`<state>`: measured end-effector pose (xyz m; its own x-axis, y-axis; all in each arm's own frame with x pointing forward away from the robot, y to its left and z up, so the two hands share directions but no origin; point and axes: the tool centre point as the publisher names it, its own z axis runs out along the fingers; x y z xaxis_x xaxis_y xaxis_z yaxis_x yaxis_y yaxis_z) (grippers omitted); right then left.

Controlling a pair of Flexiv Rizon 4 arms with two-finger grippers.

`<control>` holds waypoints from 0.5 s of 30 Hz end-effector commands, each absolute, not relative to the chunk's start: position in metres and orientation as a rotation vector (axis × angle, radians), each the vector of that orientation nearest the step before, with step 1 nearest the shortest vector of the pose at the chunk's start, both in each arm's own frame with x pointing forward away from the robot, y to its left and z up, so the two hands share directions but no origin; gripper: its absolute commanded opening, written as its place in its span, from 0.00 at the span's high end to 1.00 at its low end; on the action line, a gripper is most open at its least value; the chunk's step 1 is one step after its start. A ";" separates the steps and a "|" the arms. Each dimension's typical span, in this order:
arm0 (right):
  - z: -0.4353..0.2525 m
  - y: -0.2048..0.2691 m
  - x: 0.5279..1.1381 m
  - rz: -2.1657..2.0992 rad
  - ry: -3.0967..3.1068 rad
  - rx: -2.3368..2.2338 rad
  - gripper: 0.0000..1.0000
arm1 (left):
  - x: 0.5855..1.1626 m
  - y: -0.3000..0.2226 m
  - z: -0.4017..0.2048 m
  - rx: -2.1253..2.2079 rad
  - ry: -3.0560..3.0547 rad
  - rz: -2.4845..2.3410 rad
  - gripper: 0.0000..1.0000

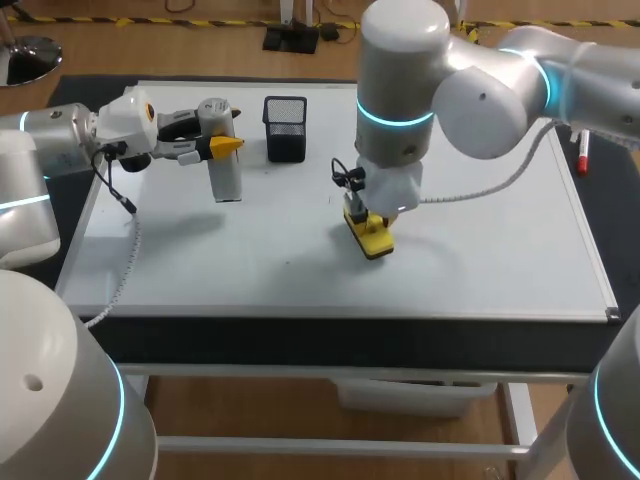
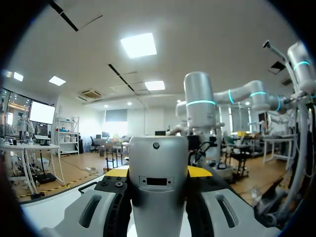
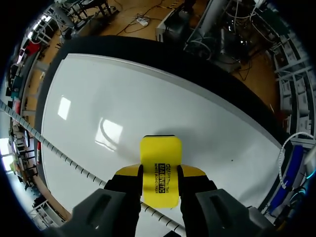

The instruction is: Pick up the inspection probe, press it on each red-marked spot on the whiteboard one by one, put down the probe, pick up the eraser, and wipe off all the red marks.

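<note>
My left gripper (image 1: 222, 146) is shut on the inspection probe (image 1: 226, 172), a grey cylinder held upright over the whiteboard's (image 1: 480, 240) back left part. In the left wrist view the probe (image 2: 158, 182) fills the gap between the yellow-tipped fingers of the left gripper (image 2: 158, 172). My right gripper (image 1: 365, 222) points down at the board's middle, shut on the yellow eraser (image 1: 374, 240), which is a little above the surface. In the right wrist view the eraser (image 3: 161, 163) sticks out ahead of the right gripper (image 3: 160, 174) over the whiteboard (image 3: 123, 98). A small mark still shows on the board.
A black mesh cup (image 1: 286, 128) stands at the back of the board, just right of the probe. A red-capped marker (image 1: 582, 158) lies by the right edge. The right arm's cable trails over the board behind the eraser.
</note>
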<state>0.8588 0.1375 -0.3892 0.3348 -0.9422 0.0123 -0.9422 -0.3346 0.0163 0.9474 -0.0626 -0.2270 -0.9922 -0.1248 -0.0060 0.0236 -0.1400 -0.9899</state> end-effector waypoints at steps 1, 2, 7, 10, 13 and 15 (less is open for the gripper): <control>-0.395 0.142 0.859 0.003 -1.789 2.546 1.00 | 0.947 -0.063 -0.227 -0.115 1.989 -2.299 1.00; -0.396 0.142 0.859 0.002 -1.787 2.546 1.00 | 0.947 -0.063 -0.227 -0.115 1.989 -2.299 1.00; -0.400 0.142 0.859 0.006 -1.775 2.547 1.00 | 0.947 -0.063 -0.227 -0.115 1.989 -2.299 1.00; -0.401 0.142 0.859 0.012 -1.767 2.547 1.00 | 0.947 -0.063 -0.227 -0.115 1.989 -2.299 1.00; -0.403 0.141 0.859 0.018 -1.762 2.547 1.00 | 0.947 -0.063 -0.227 -0.115 1.989 -2.299 1.00; -0.404 0.140 0.858 0.022 -1.756 2.546 1.00 | 0.947 -0.063 -0.227 -0.115 1.989 -2.299 1.00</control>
<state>0.8571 0.1397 -0.4029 0.3524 -0.9352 0.0346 -0.9357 -0.3514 0.0320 0.9473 -0.0626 -0.2270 -0.9922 -0.1249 -0.0060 0.0236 -0.1399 -0.9899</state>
